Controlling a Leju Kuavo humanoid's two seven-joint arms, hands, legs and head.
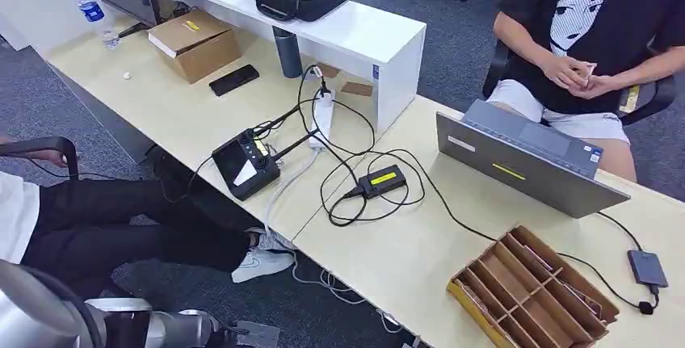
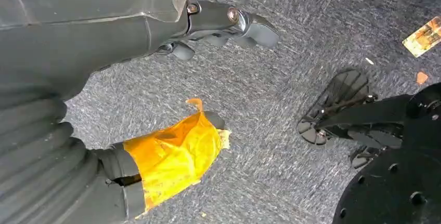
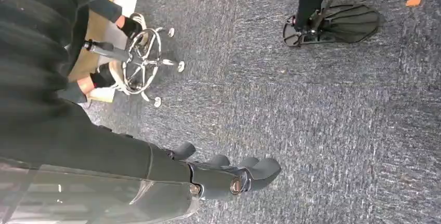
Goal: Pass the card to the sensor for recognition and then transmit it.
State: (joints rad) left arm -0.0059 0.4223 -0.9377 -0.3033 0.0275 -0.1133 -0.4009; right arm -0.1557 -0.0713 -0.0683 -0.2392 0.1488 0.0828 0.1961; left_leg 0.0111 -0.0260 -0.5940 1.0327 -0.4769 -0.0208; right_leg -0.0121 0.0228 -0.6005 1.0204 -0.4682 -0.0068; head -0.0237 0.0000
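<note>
Both hands hang over grey carpet, holding nothing: left hand (image 2: 197, 78) w/ fingers apart, thumb wrapped in yellow tape; right hand (image 3: 218, 174) fingers loosely apart. Card box (image 1: 533, 291) sits at table (image 1: 388, 259) near edge, by laptop (image 1: 525, 158).

Bright even overhead light; soft shadows; carpet (image 2: 291, 52) motion-blurred in wrist views.
</note>
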